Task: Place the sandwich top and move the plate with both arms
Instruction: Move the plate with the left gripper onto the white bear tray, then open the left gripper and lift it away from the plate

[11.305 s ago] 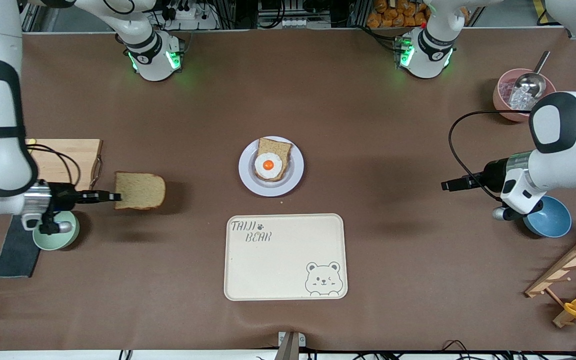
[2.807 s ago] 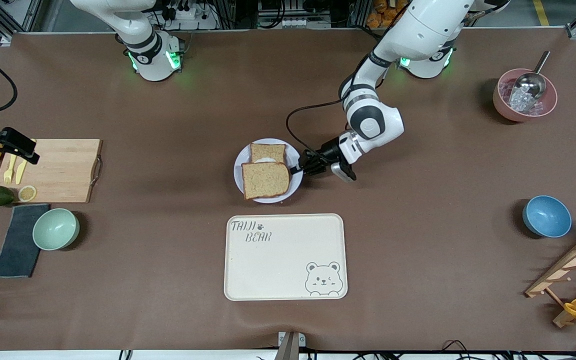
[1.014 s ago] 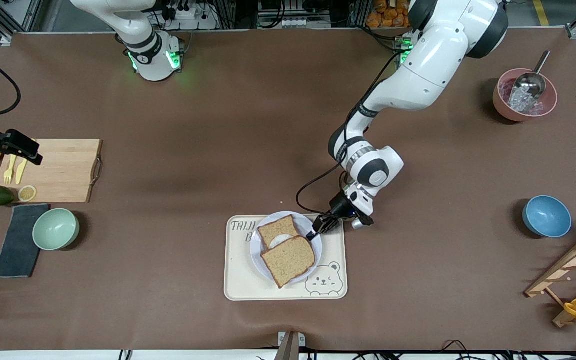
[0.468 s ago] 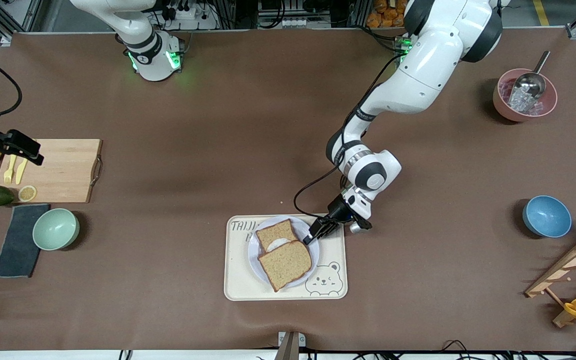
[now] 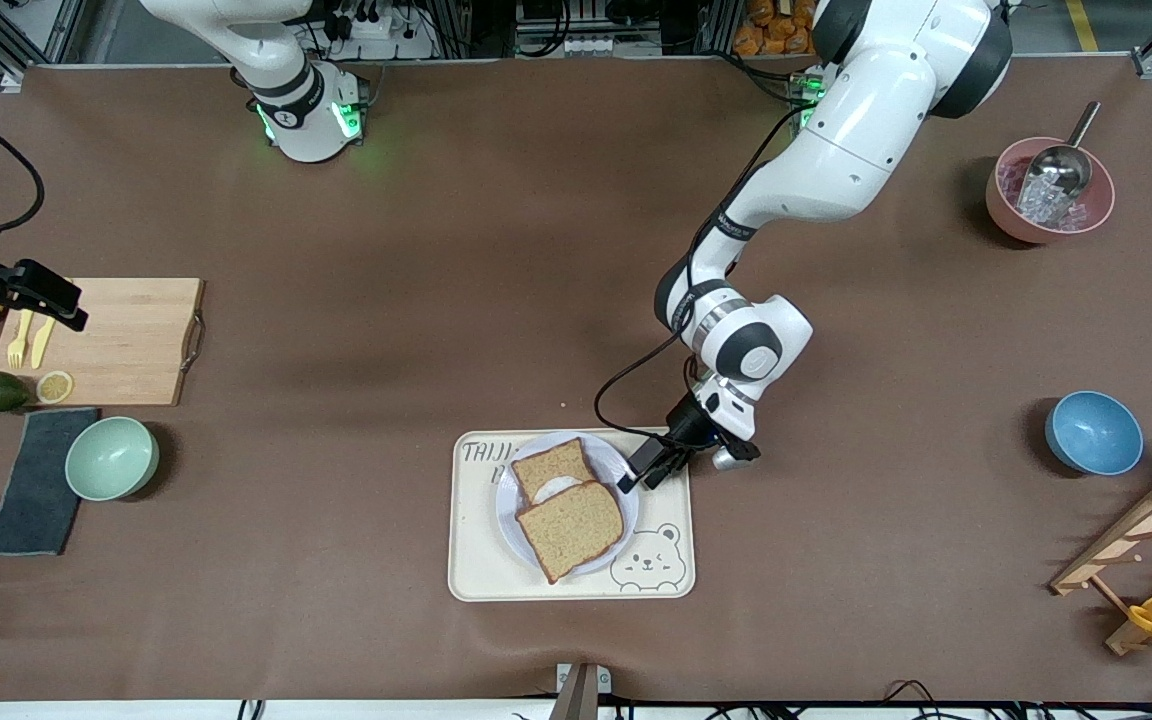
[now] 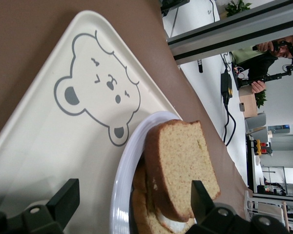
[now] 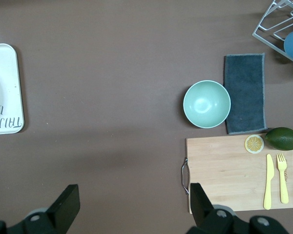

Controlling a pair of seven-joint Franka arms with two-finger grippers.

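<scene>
Front view. The plate (image 5: 508,508) sits on the cream tray (image 5: 481,570) in the lower centre of the frame, covering part of the tray's printed lettering. On the plate lie two slices of bread: the sandwich top (image 5: 572,527), plain and speckled brown, rests tilted over the lower slice (image 5: 553,465), with a sliver of white egg (image 5: 558,486) showing between them. The sandwich top is the slice nearer to the front camera and reaches the plate's rim on that side. A printed bear (image 5: 648,560) marks the tray's lower corner in the frame, just beside the plate.

The left arm (image 5: 836,140) descends from the upper right of the frame. The left gripper (image 5: 652,468) hangs low over the tray's edge, just beside the plate's rim, with its fingers spread apart and nothing between them.

The right gripper (image 5: 71,310) stands at the left edge of the frame over a wooden cutting board (image 5: 126,340), where the right arm waits. Its fingers are spread and empty.

Left wrist view. The two spread fingers (image 6: 66,200) frame the plate (image 6: 119,190), the sandwich top (image 6: 180,170) and the bear print (image 6: 95,92) on the tray (image 6: 34,141).

Right wrist view. The open fingers (image 7: 63,207) look down on the cutting board (image 7: 224,170), a green bowl (image 7: 206,104) and a grey cloth (image 7: 244,100); the tray's corner (image 7: 5,87) shows at the frame's left edge.
</scene>
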